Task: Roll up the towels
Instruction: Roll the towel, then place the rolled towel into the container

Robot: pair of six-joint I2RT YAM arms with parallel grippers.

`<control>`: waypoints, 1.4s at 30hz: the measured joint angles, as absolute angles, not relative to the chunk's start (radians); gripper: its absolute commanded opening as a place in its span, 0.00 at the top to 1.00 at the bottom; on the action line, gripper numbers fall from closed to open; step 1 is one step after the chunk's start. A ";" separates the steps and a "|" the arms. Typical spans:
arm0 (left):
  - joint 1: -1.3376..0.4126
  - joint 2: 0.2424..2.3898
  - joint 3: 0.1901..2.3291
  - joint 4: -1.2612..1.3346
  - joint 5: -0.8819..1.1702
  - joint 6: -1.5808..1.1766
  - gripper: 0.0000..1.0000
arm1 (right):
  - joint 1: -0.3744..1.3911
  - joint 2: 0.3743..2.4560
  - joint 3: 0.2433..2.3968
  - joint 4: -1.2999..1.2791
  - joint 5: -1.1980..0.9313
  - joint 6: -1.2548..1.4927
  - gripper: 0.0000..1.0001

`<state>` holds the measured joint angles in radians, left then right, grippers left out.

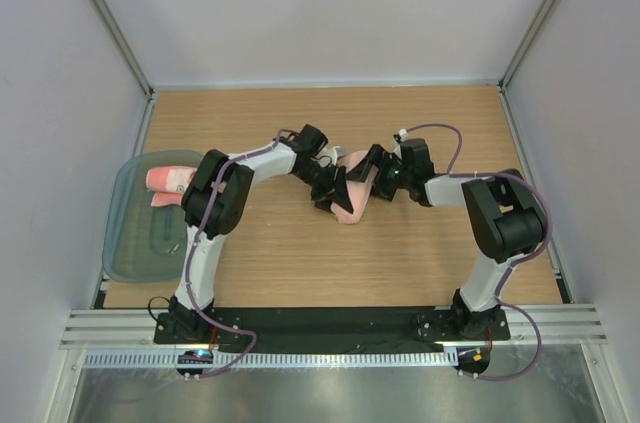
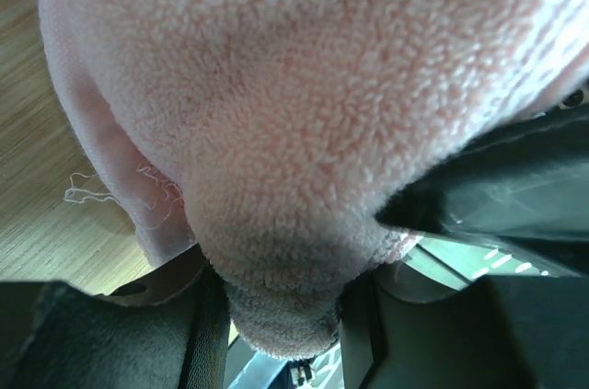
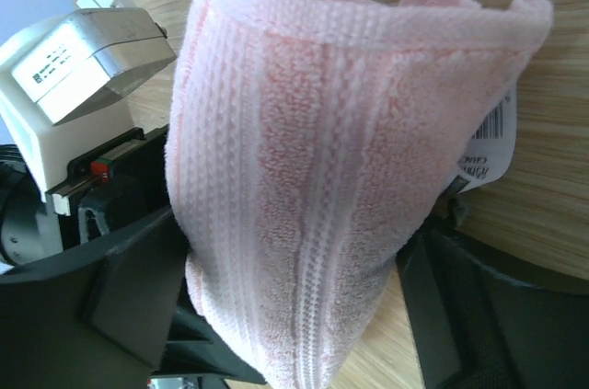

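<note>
Overhead view gives the layout: both arms meet around the middle of the counter (image 1: pixel 420 253) with one pink towel (image 1: pixel 350 207) between them, clear of every edge. A second towel (image 1: pixel 168 181) lies in the grey-green tray (image 1: pixel 130 248) at the left edge, and neither wrist camera shows that one

Left wrist camera is basically all terry fuzz. You can see a lump of the towel pinched between the dark fingers (image 2: pixel 110 348), so the left hand (image 1: pixel 333 189) is clamped on it. A few loose threads hang off one side

Right wrist camera shows what the other two don't: the towel is bunched into a loose roll, and a ribbed paler band runs along its length. The right hand (image 1: pixel 366 181) has its fingers spread wide on either side of the roll. Can't tell if they're actually pressing it

From overhead, the long axis runs roughly from far edge to near edge, and the lower end points at the near edge

There's a white tag (image 3: pixel 490 136) with a barcode on the towel's edge, but the print is too small to read
</note>
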<state>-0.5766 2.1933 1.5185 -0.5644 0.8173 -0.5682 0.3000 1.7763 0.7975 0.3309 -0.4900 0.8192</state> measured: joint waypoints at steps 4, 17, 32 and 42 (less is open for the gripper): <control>-0.570 2.200 1.521 -0.569 0.836 -0.569 0.73 | 0.316 1.785 0.807 0.311 -0.458 0.809 0.56; -0.573 2.075 1.416 -0.589 0.720 -0.563 0.53 | 0.351 1.795 0.835 0.282 -0.509 0.790 0.96; -0.602 1.609 1.336 -0.653 0.493 -0.585 0.48 | 0.370 1.451 0.895 0.116 -0.567 0.789 0.96; -0.585 1.374 1.336 -0.706 0.377 -0.603 0.28 | 0.353 1.331 0.974 -0.076 -0.553 0.747 0.97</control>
<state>-0.5846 1.3743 1.3365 -0.7063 0.3767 -0.6033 0.3527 1.3308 0.9745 -0.0765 -0.5529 0.7467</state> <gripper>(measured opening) 0.672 0.391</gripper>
